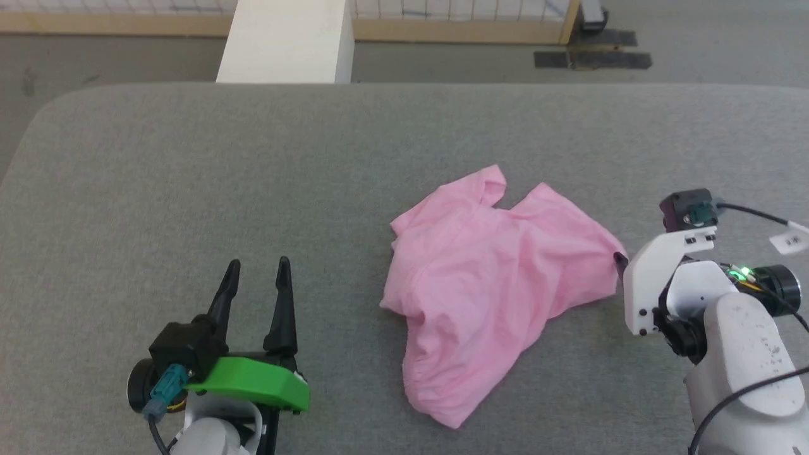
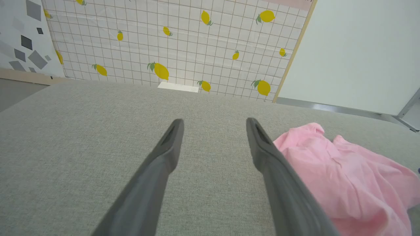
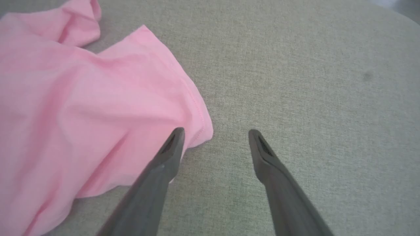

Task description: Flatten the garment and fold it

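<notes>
On the grey surface [image 1: 189,158], one corner of the garment [image 1: 480,278] lies close to the parted jaws of the right gripper [image 3: 215,130], the left gripper [image 1: 258,261] held spread nearby.

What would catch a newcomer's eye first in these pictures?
The crumpled pink garment stands out, heaped right of centre on the grey fabric table. The left gripper, with its bright green bracket, sits open at the lower left, apart from the cloth. The right gripper is open at the garment's right corner.
</notes>
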